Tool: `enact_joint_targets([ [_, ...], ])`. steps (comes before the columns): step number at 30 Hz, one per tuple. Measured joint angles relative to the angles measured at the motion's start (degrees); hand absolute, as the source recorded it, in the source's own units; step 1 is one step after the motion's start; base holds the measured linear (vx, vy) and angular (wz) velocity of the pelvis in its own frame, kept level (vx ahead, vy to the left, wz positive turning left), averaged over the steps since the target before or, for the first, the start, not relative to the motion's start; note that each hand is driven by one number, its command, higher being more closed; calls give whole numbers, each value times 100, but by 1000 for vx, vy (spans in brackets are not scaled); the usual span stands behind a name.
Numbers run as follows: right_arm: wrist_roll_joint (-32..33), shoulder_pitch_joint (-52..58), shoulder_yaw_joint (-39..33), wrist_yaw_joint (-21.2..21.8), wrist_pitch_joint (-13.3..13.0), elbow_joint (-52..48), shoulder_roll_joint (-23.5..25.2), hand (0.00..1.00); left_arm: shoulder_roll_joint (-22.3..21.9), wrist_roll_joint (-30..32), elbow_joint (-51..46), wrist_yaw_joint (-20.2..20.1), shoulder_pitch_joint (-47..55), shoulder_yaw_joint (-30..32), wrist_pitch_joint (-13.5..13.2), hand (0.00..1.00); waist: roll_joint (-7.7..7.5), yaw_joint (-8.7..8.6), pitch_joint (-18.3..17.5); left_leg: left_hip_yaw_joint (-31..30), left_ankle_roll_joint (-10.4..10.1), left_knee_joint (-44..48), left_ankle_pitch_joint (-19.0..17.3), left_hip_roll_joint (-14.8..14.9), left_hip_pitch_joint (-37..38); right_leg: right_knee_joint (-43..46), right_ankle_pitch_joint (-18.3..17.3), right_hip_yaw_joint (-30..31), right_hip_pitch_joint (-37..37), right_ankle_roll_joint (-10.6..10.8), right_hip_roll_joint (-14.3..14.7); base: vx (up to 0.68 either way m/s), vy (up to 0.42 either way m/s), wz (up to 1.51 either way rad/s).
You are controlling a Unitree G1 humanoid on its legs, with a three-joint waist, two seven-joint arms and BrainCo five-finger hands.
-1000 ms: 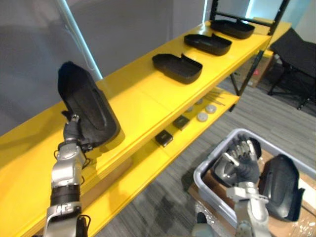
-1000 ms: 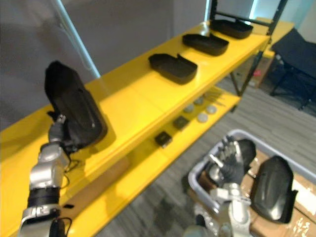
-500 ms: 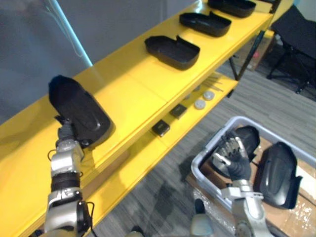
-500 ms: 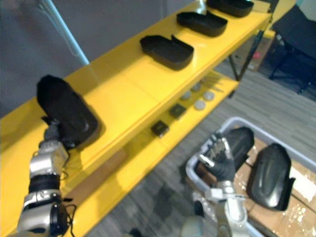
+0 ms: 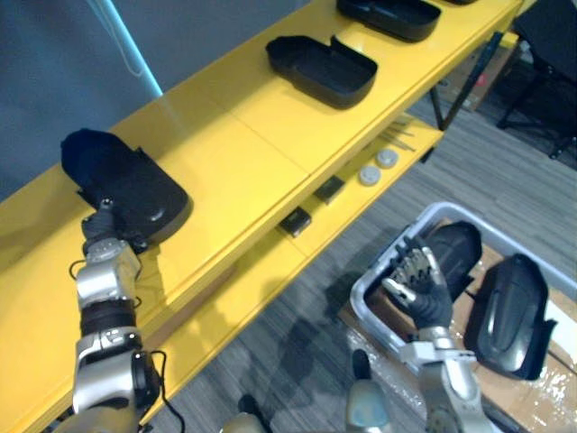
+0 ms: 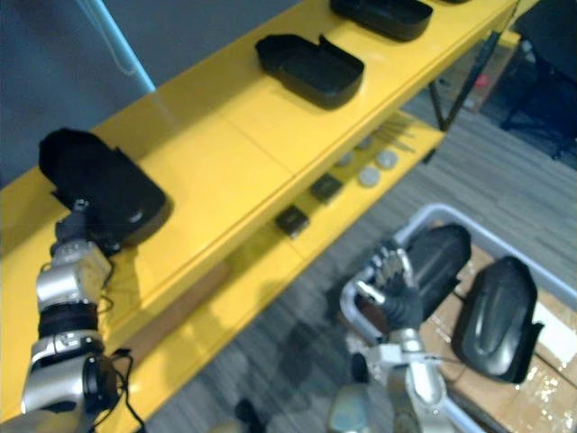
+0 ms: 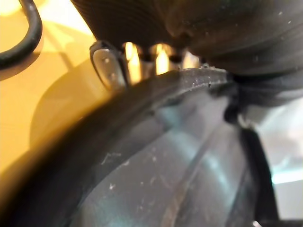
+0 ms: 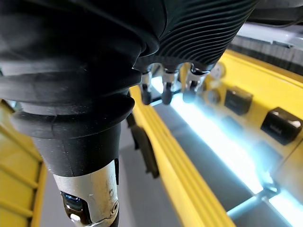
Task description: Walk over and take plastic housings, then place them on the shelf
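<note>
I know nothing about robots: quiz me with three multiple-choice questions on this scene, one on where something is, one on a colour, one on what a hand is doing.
1. Where is the housing at the left hand? A on the wall; B on the top shelf; C on the floor.
2. What colour is that shelf? A white; B blue; C yellow.
3. How is the right hand? A open, empty; B gripping a housing; C flat on the shelf.
B: it lies on the top board. C: the boards are yellow. A: fingers spread above the grey bin, holding nothing.
</note>
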Motion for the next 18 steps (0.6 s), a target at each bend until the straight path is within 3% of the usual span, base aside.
enact_joint_targets([
  [10, 105, 199, 134, 0, -20, 0, 10, 0, 167, -215, 202, -102, -21, 0, -4, 0, -1, -8, -1, -121, 3, -10, 2, 1, 88, 8, -30, -68, 152, 5, -6, -3, -1, 4],
  [16, 136, 265, 124, 16, -74, 2, 26, 0, 171, -648, 197, -112, 201, 71, -298, 0, 22, 1, -79, -211, 2, -75, 30, 0, 219, 7, -83, -201, 341, -8, -9, -5, -5, 9],
  [18, 97, 200, 109, 131, -198, 1, 41, 0, 170, -681, 196, -207, 303, 65, -382, 0, 36, -23, -99, -290, 2, -121, 66, -1, 269, -18, -83, -260, 434, -9, -8, 7, -11, 15],
])
